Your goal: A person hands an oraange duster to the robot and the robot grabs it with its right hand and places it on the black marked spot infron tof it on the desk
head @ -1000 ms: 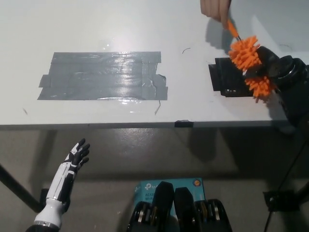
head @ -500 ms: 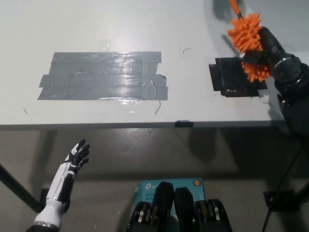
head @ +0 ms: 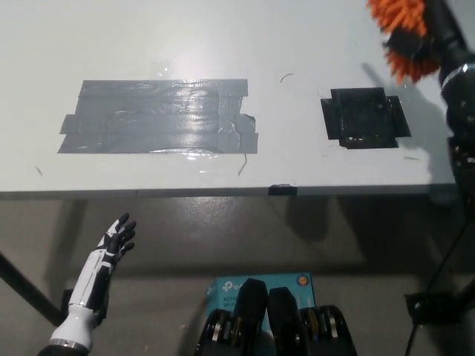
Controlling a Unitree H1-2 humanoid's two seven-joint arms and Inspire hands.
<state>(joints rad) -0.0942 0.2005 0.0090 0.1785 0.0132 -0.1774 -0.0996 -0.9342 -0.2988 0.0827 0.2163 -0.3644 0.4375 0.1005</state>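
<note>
The orange duster (head: 404, 33) shows at the top right corner, its bristly head partly cut off by the picture's edge. My black right hand (head: 427, 37) is shut on it, raised above the desk, up and to the right of the black marked spot (head: 364, 117). The black spot lies bare on the white desk (head: 223, 44). My white left hand (head: 115, 241) hangs open below the desk's front edge at the lower left.
A large grey tape patch (head: 159, 116) covers the desk's left middle. A small black clip (head: 282, 189) sits on the desk's front edge. A blue box (head: 223, 285) lies on the floor below.
My right hand has lifted the duster up and to the right, off the black spot toward the top corner. The person's hand has left the picture.
</note>
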